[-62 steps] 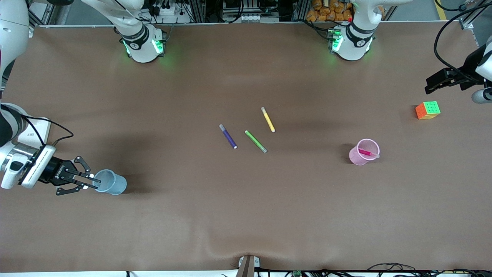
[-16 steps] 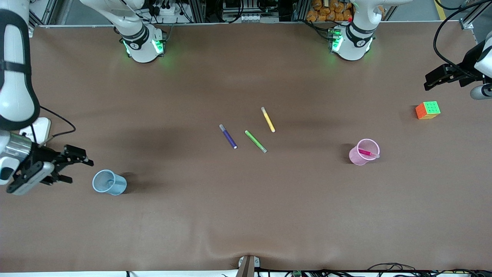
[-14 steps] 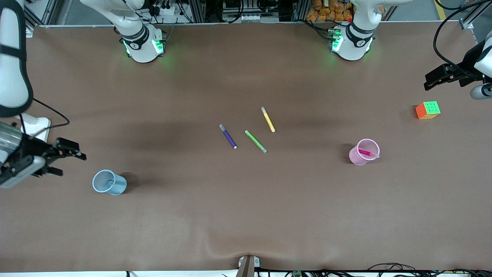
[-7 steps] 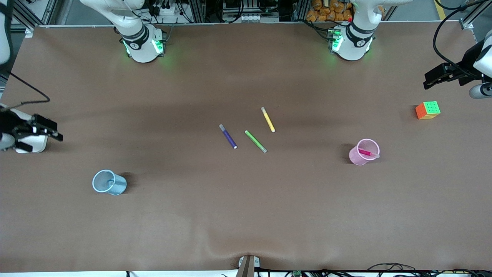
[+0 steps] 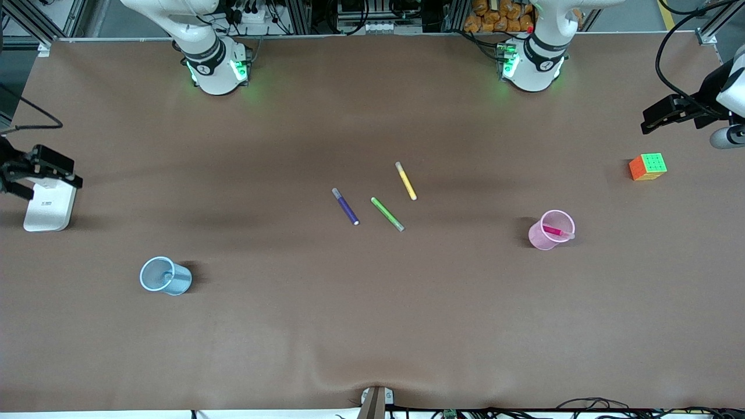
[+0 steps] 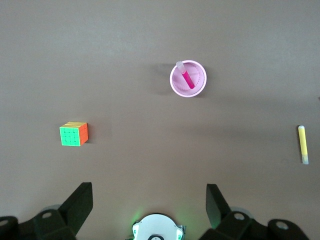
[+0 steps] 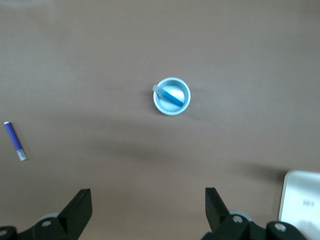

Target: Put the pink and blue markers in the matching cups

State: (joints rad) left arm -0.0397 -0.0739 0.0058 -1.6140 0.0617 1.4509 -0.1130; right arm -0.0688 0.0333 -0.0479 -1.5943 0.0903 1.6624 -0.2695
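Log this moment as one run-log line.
bright blue marker in light blue cup | magenta-pink marker in pale pink cup | left tool, right tool open

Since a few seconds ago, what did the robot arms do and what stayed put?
The right gripper left the blue cup, where the blue marker now sits, and pulled away over the table edge, open. The left gripper waits, open. Pink cup with pink marker, loose pens and cube stayed put.

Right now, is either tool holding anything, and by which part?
Nothing is held. Both tools are open and empty: the left tool hangs above the table by the cube, the right tool at its own end. Pink marker and blue marker sit in their cups.
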